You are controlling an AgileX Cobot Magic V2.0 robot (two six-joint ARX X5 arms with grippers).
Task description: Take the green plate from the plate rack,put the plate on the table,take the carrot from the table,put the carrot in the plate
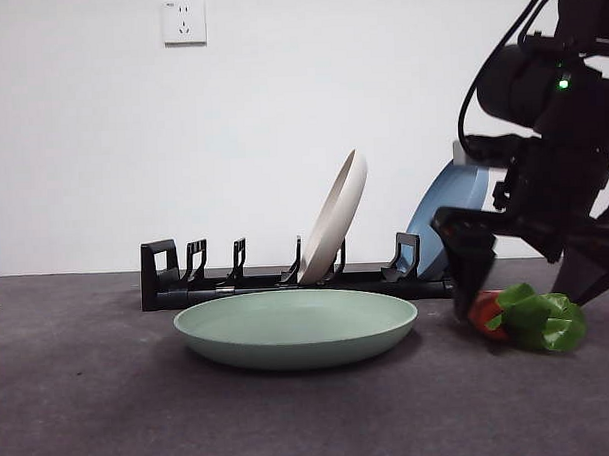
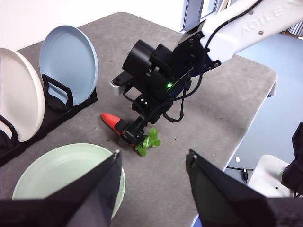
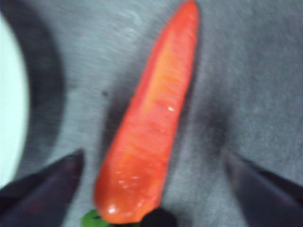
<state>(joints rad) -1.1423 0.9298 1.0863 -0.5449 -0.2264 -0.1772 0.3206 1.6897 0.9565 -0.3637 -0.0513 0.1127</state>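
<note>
The green plate (image 1: 296, 328) lies flat on the table (image 1: 91, 416), in front of the plate rack (image 1: 226, 284). To its right the carrot (image 1: 485, 311) lies on the table, leafy top (image 1: 543, 320) pointing away from the plate. My right gripper (image 1: 522, 302) reaches down over it, open, one jaw on each side of the carrot (image 3: 151, 127), touching neither side. From the left wrist, the carrot (image 2: 111, 121) shows beside the green plate (image 2: 61, 175). My left gripper (image 2: 154, 182) hangs open and empty, high above the plate's edge.
A cream-white plate (image 1: 336, 219) and a dusty-blue plate (image 1: 452, 211) stand upright in the rack's right half; the left slots are vacant. The table's edge (image 2: 246, 123) runs close behind the right arm (image 2: 161, 78). A wall socket (image 1: 183, 21) sits high on the back wall.
</note>
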